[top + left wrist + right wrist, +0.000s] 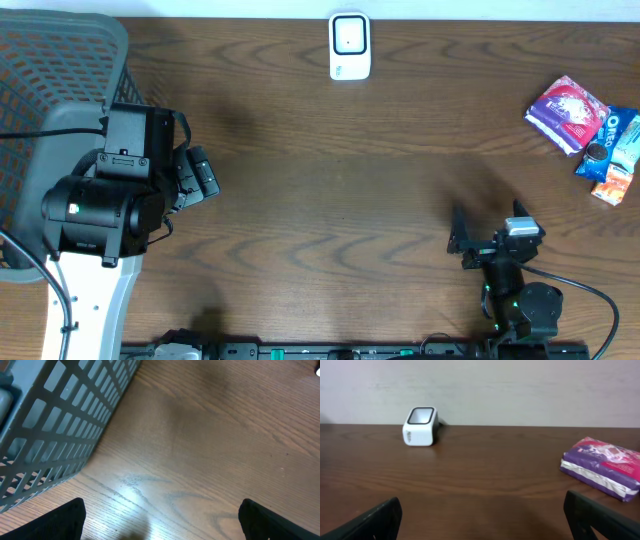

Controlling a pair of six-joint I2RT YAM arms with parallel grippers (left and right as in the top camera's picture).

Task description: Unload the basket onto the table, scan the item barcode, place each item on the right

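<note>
The white barcode scanner (349, 46) stands at the far edge of the table, and it shows left of centre in the right wrist view (420, 426). A purple snack packet (567, 113) lies at the far right (602, 467), with a blue Oreo pack (603, 135) and an orange packet (612, 185) beside it. My right gripper (488, 225) is open near the front edge, well short of the packets; nothing lies between its fingertips (485, 522). At the left, beside the basket, my left gripper (205, 172) is open over bare wood (162, 525).
A grey mesh basket (60, 60) fills the back left corner, and its wall (55, 435) stands close to my left gripper. A light blue packet (628, 145) lies by the right edge.
</note>
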